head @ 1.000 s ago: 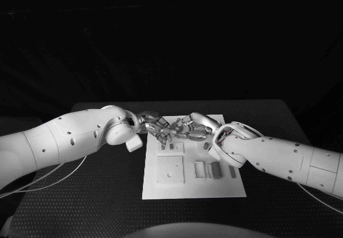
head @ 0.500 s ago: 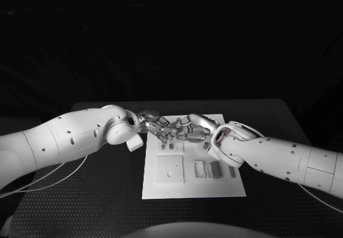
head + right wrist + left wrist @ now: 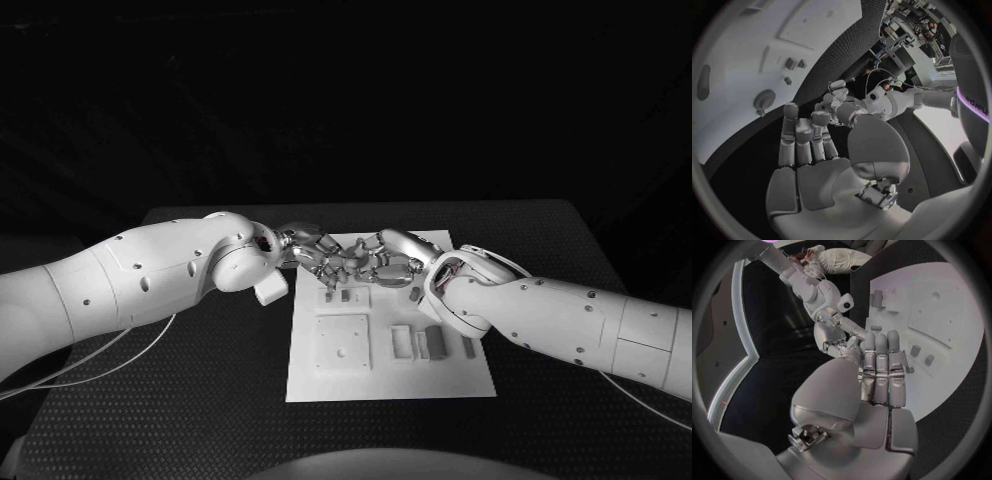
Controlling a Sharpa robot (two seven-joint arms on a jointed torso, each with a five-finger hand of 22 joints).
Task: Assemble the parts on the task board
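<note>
Little has shifted since the earlier frames: the right hand (image 3: 387,258) has edged slightly toward the left hand (image 3: 320,252), and both still hover fingertip to fingertip over the task board's (image 3: 389,378) far edge, at twelve o'clock on the plate. Whether anything is pinched between them I cannot tell; in the wrist views each hand's fingers (image 3: 882,365) lie straight and together. Small parts (image 3: 428,343) stand at about three o'clock on the board. The only readable writing is "sharpa", upside down at the right edge of the right wrist view. The black table (image 3: 173,400) has a woven texture, and the surroundings behind are dark.
</note>
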